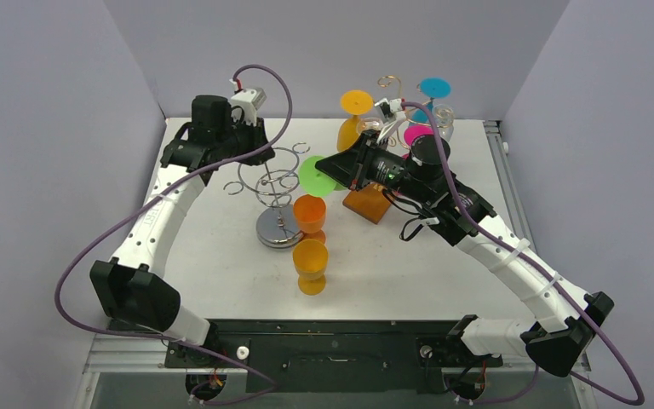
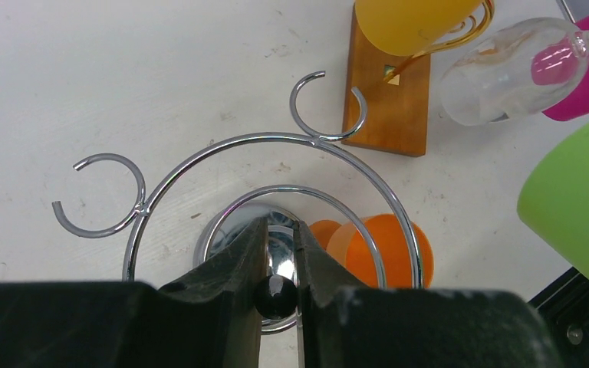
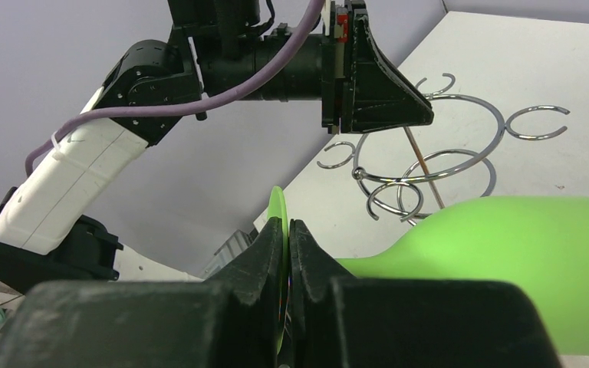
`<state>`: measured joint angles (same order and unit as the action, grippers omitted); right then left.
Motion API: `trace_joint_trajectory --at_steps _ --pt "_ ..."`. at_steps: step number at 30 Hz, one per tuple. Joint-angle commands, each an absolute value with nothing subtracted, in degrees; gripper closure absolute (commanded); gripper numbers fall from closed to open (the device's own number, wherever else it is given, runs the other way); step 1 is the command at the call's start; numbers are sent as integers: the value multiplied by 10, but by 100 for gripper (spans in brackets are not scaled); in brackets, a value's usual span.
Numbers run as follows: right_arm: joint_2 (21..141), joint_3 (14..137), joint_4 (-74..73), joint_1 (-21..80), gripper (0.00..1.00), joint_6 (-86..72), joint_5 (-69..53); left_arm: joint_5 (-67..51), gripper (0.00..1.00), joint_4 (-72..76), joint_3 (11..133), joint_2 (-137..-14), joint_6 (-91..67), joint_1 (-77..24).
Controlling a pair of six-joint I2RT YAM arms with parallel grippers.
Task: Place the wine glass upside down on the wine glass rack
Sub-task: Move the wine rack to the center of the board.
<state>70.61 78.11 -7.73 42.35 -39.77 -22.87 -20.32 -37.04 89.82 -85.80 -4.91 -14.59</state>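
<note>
Right now the left gripper (image 2: 281,227) is clamped on the black ball knob (image 2: 276,296) topping the chrome wine glass rack (image 1: 278,230). Just right of the rack, the green wine glass (image 3: 506,253) hangs tilted, its foot pinched edge-on by the right gripper (image 3: 287,227). A darker orange glass (image 1: 310,213) stands beside the rack's base, and a lighter orange glass (image 1: 311,260) stands nearer the arms.

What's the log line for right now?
left tool: gripping rack knob | right tool: holding green wine glass | status: not yet racked
</note>
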Motion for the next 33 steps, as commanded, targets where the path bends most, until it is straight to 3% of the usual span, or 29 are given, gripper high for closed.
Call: trace_joint_trajectory --at_steps 1,13,14,17,24,33 --pt "687 792 -38 424 100 -404 -233 -182 100 -309 957 -860 -26 -139" --pt "691 777 -14 424 100 -419 -241 -157 100 -233 904 -854 15 -148" --pt "693 776 -8 424 100 -422 -244 -155 95 -235 898 -851 17 -148" --pt "700 775 -5 424 100 -434 -249 -161 58 -247 881 -840 18 -149" --pt "712 786 25 425 100 -454 -261 -182 5 -324 903 -816 20 -148" --pt "733 814 29 435 100 -471 -279 -270 4 -452 1055 -822 -28 -76"
